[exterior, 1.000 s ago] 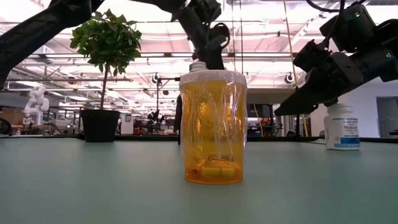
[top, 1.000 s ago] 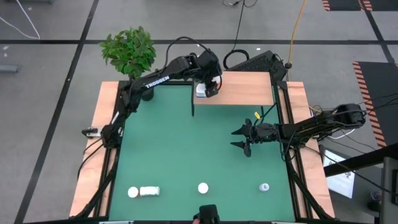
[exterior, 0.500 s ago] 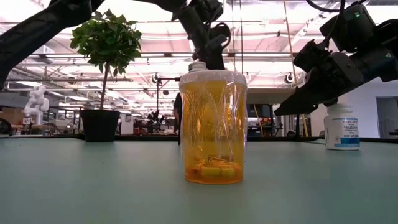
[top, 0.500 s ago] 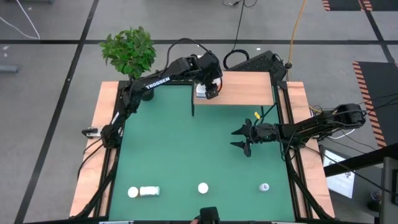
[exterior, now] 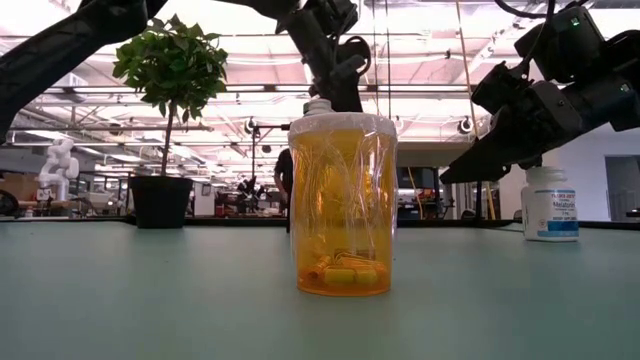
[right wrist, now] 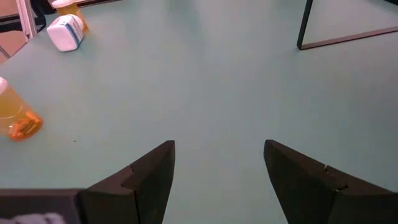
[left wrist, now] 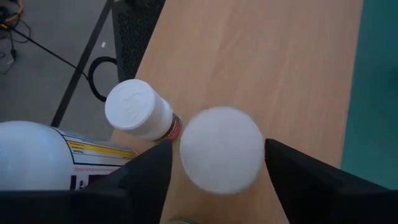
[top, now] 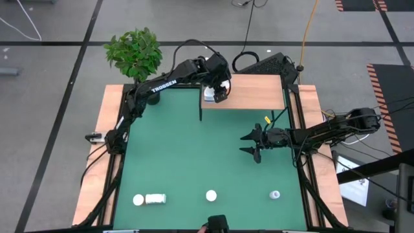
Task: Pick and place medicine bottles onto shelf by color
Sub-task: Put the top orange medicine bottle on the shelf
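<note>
Almost nothing has shifted: my left jaws point(left wrist: 214, 165) stand slightly wide around a white-capped bottle point(left wrist: 221, 149) on the shelf point(left wrist: 273, 68), beside two others, grouping whites; my right jaws point(right wrist: 217, 165) wait open, empty.

Large white bottle point(left wrist: 37, 155) cut off at left wrist view's edge, label partly unreadable

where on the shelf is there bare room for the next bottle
The shelf is bare across its middle and right, toward the right arm's side. Its left end is crowded: the left gripper hangs over a white-capped bottle, with two more bottles beside it.
</note>
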You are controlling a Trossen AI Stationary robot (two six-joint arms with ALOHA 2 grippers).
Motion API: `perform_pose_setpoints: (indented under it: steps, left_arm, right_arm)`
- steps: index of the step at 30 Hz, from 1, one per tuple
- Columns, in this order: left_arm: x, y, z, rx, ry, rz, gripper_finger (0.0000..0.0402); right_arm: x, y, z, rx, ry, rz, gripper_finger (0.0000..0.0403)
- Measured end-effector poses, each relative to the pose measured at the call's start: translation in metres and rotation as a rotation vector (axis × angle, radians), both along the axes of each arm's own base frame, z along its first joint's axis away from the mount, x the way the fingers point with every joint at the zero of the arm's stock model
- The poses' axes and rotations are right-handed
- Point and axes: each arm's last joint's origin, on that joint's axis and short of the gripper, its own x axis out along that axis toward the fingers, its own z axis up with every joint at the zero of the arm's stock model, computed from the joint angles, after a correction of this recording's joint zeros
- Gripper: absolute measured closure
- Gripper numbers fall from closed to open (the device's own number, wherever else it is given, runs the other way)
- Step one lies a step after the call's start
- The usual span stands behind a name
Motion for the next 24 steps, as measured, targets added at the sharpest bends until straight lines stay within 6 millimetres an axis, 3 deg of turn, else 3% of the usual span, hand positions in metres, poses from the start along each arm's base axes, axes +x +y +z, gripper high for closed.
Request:
perform_pose_setpoints:
  steps: [7,13,17,24]
  left_arm:
    - [0.0,-0.001,0.0,0.003,0.0,0.004,0.0099]
    - [0.002,-0.01,0.005,0.017,-0.007,-0.021,0.0092]
    - [-0.002,-0.024,0.022,0.057,-0.031,-0.053,0.0102]
    - [-0.026,-0.056,0.075,0.193,-0.098,-0.032,0.0116]
  right_arm:
    - [0.0,0.0,0.0,0.0,-0.002,0.0,0.0163]
    - [0.002,0.0,0.005,-0.006,-0.052,0.004,0.0163]
    - [0.005,0.0,0.012,-0.036,-0.108,0.013,0.0163]
    - [0.029,-0.009,0.043,-0.203,-0.141,0.03,0.0163]
